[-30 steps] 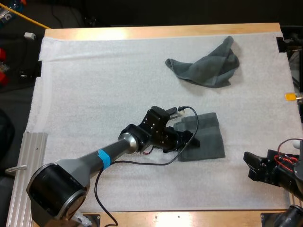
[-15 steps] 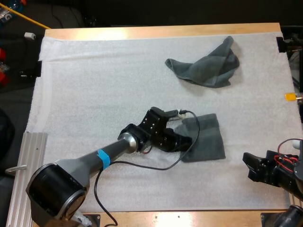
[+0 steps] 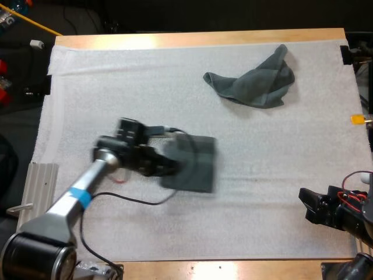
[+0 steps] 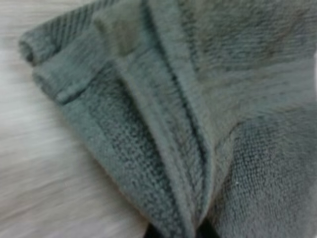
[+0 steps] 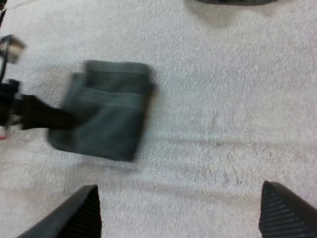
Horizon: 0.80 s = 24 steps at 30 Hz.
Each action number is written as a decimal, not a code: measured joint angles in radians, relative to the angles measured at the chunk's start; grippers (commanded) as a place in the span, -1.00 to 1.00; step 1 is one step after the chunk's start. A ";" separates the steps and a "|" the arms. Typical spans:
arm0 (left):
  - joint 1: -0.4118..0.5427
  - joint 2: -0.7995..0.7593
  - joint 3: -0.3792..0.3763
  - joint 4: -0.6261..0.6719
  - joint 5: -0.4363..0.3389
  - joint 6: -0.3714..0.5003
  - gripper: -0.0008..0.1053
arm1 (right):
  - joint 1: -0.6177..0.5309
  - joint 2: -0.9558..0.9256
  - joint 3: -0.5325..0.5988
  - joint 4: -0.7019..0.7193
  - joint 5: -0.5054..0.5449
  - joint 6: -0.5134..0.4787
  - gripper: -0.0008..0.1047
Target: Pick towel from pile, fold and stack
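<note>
High view: we note our left gripper (image 3: 173, 167) clamped on the left edge of the folded towel (image 3: 197, 163), mid-mat. The crumpled towel (image 3: 256, 81) lies well apart, near the far right corner. The mat (image 3: 116, 87) is bare between them. The right gripper (image 3: 305, 205) sits at the right edge.
Left wrist: the folded towel's layered edge is pinched.
Right wrist: our fingers (image 5: 81, 210) stand apart over mat.

A wooden table (image 3: 198, 38) spans the high view, with its pale bare edge showing at 12 o'clock and 6 o'clock. A white mat (image 3: 116, 87) covers nearly all of it and is faintly rippled toward 4 o'clock. A ribbed metal rail (image 3: 35, 186) lies beside the mat at 8 o'clock.
</note>
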 measured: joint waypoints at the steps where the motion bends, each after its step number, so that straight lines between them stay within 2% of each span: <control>1: 0.043 -0.005 -0.001 0.034 -0.027 0.039 -0.98 | 0.000 0.000 0.000 0.000 0.000 0.000 0.23; 6: 0.251 -0.005 -0.006 0.155 -0.137 0.156 -0.98 | 0.000 0.000 0.000 0.000 -0.025 0.014 0.23; 11: 0.382 -0.005 -0.011 0.216 -0.319 0.231 -0.98 | 0.000 0.000 0.000 -0.021 -0.117 0.033 0.23; 14: 0.414 -0.005 -0.011 0.219 -0.366 0.234 -0.98 | 0.000 0.000 0.000 -0.058 -0.159 0.051 0.23; 21: 0.415 -0.005 -0.054 0.245 -0.452 0.238 -0.97 | 0.000 0.000 0.000 -0.144 -0.217 0.070 0.23; 23: 0.415 -0.005 -0.073 0.258 -0.485 0.238 -0.84 | 0.000 0.000 0.000 -0.148 -0.225 0.072 0.23; 24: 0.415 -0.005 -0.080 0.263 -0.496 0.237 -0.67 | 0.000 0.000 0.000 -0.149 -0.235 0.072 0.23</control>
